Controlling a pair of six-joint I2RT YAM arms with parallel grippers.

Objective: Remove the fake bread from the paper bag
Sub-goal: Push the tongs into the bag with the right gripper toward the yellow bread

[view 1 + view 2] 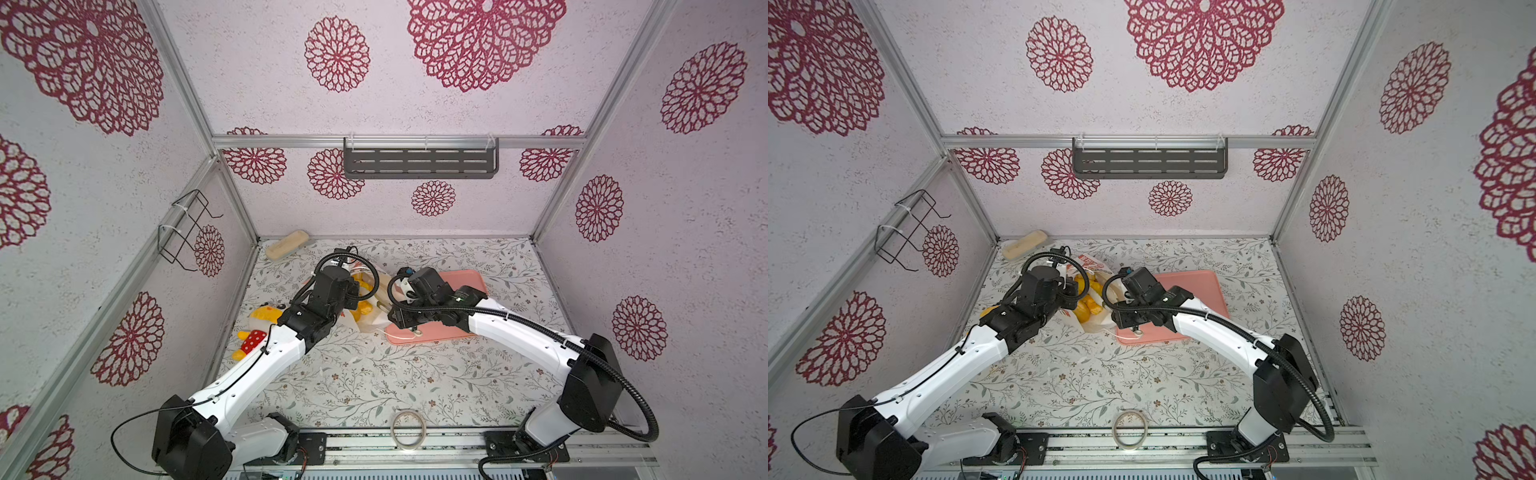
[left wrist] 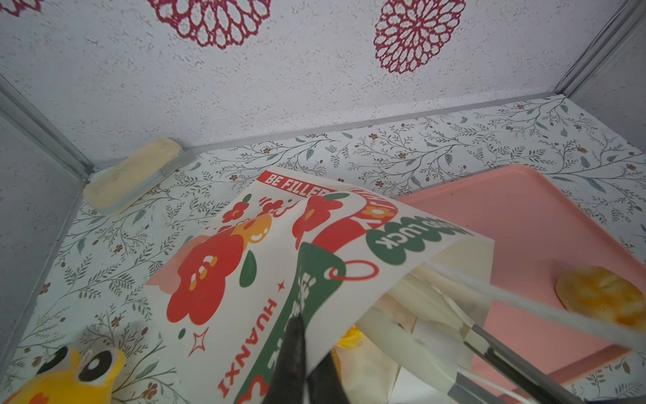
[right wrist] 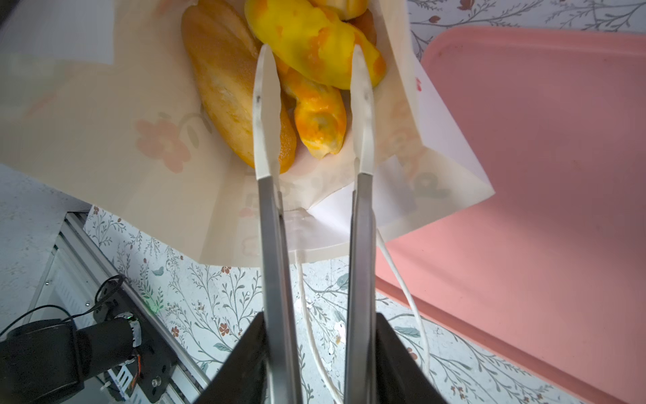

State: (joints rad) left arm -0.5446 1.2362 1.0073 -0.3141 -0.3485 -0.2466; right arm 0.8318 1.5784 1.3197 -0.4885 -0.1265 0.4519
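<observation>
While left claw (image 2: 307,349) pinches the paper bag (image 2: 227,280) rim, right claw (image 3: 311,56) gapes over fake bread (image 3: 223,77).

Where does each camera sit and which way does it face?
Top views: high at front, looking down and back; left arm, right arm show.
Left wrist: faces the back wall over the paper bag; shut jaws pinch its edge.
Right wrist: looks into the bag at the fake bread; open jaws show.
Both wrists share bag, pink tray.
</observation>
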